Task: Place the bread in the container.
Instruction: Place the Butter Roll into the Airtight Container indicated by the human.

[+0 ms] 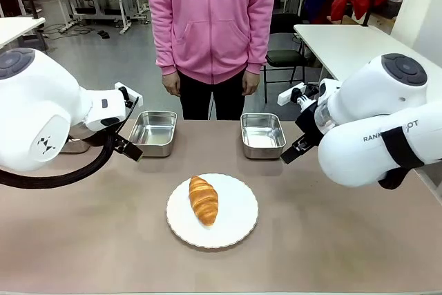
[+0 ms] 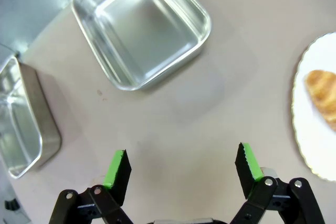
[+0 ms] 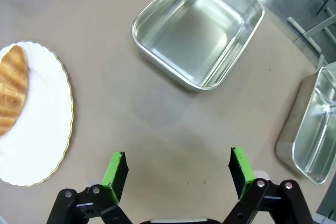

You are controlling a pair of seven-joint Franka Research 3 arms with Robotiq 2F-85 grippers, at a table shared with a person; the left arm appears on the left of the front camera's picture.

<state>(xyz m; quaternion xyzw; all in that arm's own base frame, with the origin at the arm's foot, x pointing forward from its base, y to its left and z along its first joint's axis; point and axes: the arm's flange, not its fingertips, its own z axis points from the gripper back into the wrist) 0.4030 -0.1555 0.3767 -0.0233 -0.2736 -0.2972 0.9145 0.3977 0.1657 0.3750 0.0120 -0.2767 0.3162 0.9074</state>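
Bread point(image 1: 204, 200) is lying lengthwise on the white plate point(image 1: 235, 233), a bit left of the plate's middle. Past the plate, toward the person point(image 1: 210, 18) in the pink hoodie, there are two steel trays: the left container point(image 1: 153, 132) off the plate's far-left side and the right container point(image 1: 262, 135) off its far-right side. Can't tell which one is meant. The left gripper point(image 2: 183, 160) hangs over bare table by the left container's near outer corner, green pads spread wide apart. The right gripper point(image 3: 178, 162) does the same on the plate's other side, fingers wide apart too. A third tray point(image 2: 21, 124) and a fourth tray point(image 3: 315, 135) sit further out from the plate.
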